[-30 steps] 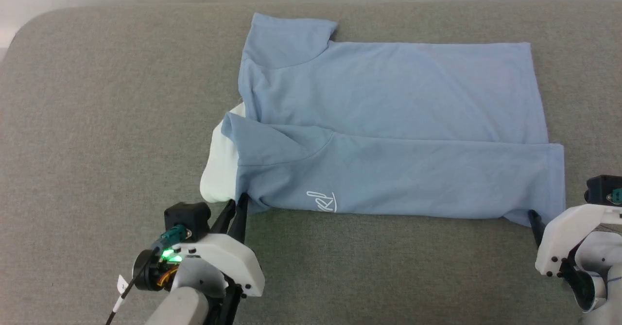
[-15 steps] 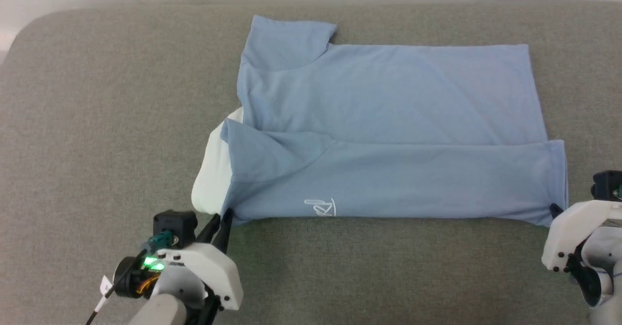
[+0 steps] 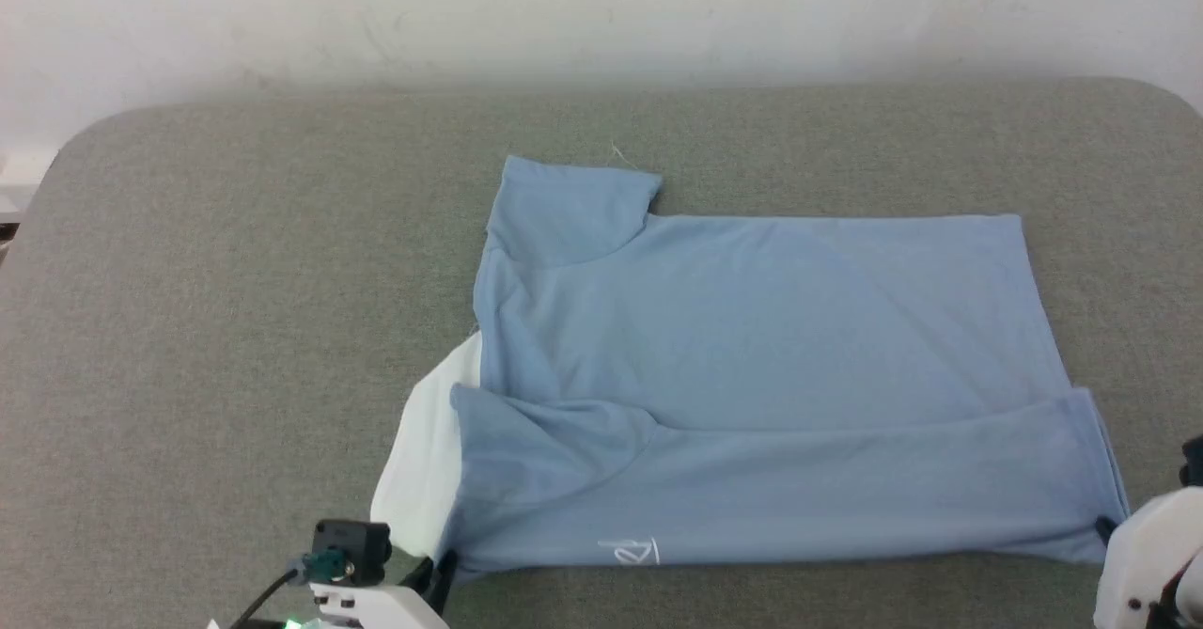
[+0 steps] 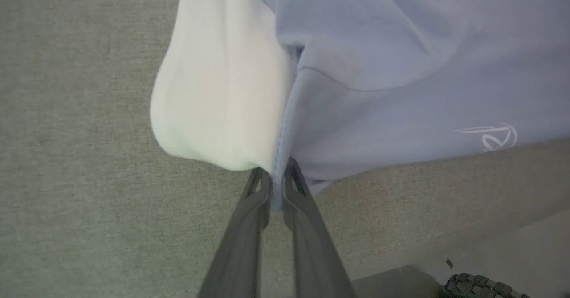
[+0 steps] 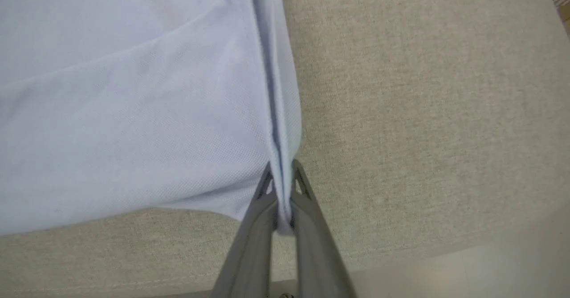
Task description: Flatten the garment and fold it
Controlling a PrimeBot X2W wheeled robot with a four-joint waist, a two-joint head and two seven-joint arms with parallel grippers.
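Tabletop (image 3: 235,328): grey woven cloth surface, rounded far corners.
Garment (image 3: 752,328): light blue, spread flat mid-tabletop, near edge folded over onto itself.
Collar (image 3: 423,460): white, sticking out at near left.
Left fingers (image 4: 247,226): pinching near-left corner beside collar.
Right fingers (image 5: 256,235): pinching near-right hem corner.
Logo (image 3: 628,551): white outline, near edge.

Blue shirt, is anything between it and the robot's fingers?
Nothing visible. The left fingers pinch the blue shirt right beside its white collar, and the right fingers pinch its hem corner.
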